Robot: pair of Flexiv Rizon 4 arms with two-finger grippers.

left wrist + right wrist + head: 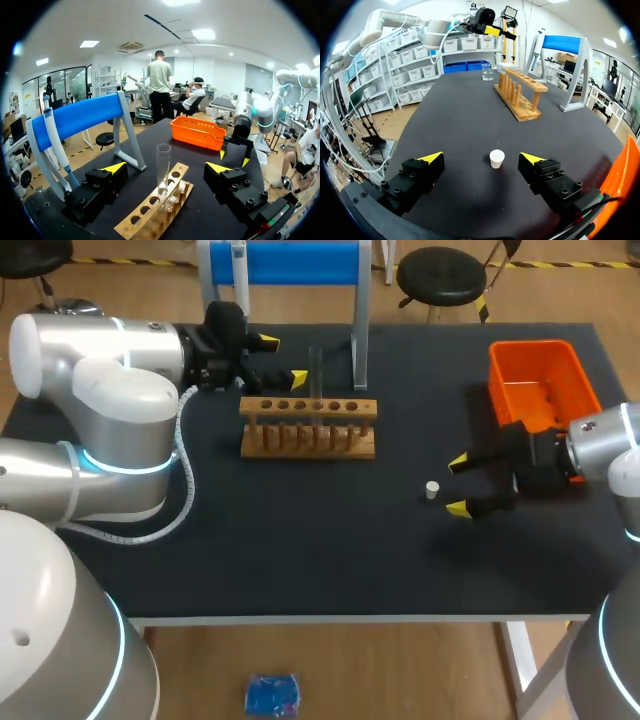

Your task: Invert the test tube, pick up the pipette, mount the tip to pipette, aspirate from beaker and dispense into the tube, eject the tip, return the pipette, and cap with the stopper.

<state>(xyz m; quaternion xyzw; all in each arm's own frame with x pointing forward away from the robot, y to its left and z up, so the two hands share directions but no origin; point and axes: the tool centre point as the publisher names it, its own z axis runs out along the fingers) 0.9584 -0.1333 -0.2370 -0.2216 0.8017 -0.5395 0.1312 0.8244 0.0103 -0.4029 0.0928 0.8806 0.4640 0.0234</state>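
Test tube stands upright in the wooden rack.

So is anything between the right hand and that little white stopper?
No, nothing visible. The small white cylindrical stopper sits alone on the black table, just ahead of the open right hand, not touching it.

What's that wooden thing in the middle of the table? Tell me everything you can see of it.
It is a rack of pale brown wood: a top board with a row of round holes, and a lower board with short upright pegs. It stands level on the black table. One clear glass tube stands upright in a hole. The left gripper hangs open near one end, apparently without touching it.
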